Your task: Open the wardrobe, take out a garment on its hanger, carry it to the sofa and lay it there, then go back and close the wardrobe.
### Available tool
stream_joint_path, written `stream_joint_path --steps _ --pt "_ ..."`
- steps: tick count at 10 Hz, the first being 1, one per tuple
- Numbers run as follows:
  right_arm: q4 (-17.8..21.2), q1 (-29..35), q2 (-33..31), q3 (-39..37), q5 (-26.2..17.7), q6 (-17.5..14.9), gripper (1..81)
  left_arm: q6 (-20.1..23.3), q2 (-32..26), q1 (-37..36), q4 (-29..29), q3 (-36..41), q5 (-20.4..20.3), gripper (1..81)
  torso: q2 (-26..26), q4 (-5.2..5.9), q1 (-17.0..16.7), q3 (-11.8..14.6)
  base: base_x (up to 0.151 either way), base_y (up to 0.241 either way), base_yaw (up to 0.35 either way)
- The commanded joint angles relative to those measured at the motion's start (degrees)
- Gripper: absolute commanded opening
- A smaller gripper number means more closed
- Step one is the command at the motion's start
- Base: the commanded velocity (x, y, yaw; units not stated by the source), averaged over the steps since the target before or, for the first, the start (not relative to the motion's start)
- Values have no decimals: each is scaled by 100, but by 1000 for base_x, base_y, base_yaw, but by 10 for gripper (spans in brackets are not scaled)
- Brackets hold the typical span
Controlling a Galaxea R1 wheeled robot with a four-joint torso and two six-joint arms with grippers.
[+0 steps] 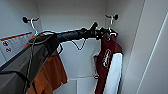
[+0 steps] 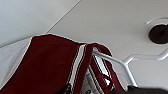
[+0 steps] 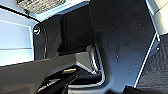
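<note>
White panels of the open wardrobe (image 1: 75, 15) fill the background of the head view, back wall in the centre and a side wall running down the right of the frame. Two dark pegs sit high on those walls, one at upper left and one at upper right. From the left peg hangs an orange garment (image 1: 51, 75), low in the left half of the frame. From the right peg (image 1: 115, 17) hangs the hanger (image 1: 111, 23), and on it the garment (image 1: 106, 62), maroon with a white sleeve and a pale chest mark, right of centre. The left arm (image 1: 72, 35) crosses the frame from lower left, and the left gripper (image 1: 103, 33) sits at the hanger's neck, just above the jacket's collar. Whether its fingers are apart or closed on the wire I cannot tell. In the left wrist view the hanger (image 2: 130, 61) runs up toward the peg (image 2: 158, 33) at the right edge, with the collar (image 2: 82, 57) draped over its shoulder. As I judge it, the step is taking the hanger off the peg: the hold should be on the wire near the hook rather than on cloth, and the lift should clear the hook over the peg's head before drawing outward, keeping the hanger level so the jacket does not slide off. The right gripper's fingers I cannot tell either.
</note>
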Motion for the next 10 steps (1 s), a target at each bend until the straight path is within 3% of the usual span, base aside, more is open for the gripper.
stream_joint_path --steps 1,4,10 --pt "30 205 75 -63 -328 -2 811 -27 17 -1211 -43 -114 -334 811 0 0 0 0 0 0 0" --pt "30 179 171 -176 -337 -2 811 -53 87 -1307 -69 -114 -641 811 0 0 0 0 0 0 0" --pt "39 179 312 -238 -337 -2 811 -53 473 -1325 -43 -456 -633 811 0 0 0 0 0 0 0"
